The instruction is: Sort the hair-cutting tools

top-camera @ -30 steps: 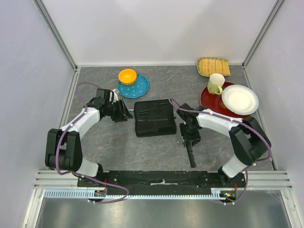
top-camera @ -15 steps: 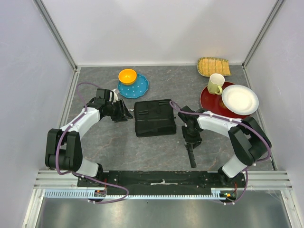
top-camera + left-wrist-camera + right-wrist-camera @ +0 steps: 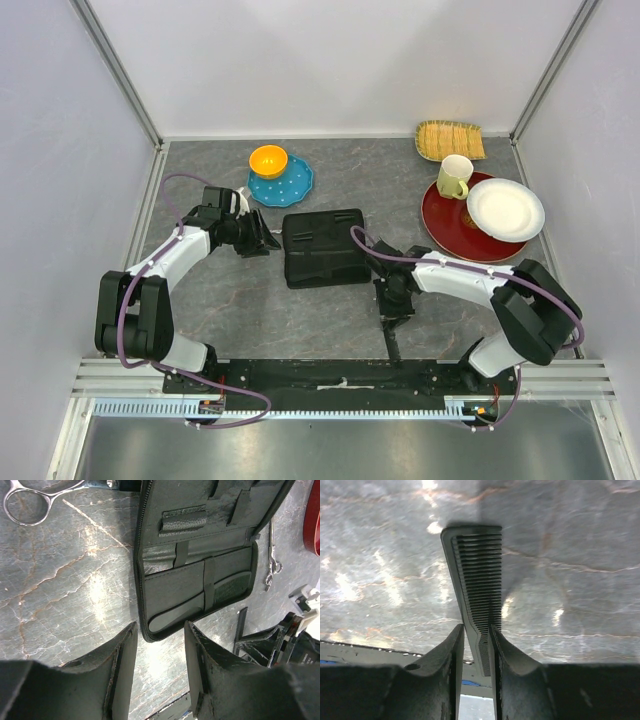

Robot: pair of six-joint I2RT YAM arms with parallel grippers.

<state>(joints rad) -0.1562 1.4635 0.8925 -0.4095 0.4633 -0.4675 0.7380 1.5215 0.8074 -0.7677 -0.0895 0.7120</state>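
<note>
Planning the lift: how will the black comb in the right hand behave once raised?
The black comb looks like thin, flat plastic, so probably light and fairly stiff. The right hand pinches only its middle, so it may pivot. Smooth sides could slip.

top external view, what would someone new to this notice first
The open black zip case lies mid-table, its straps and pockets facing up. Just right of it, near the front edge, the right hand pinches a black comb around its middle. At the back right, a white plate and a pale yellow mug sit on a red plate.
</note>
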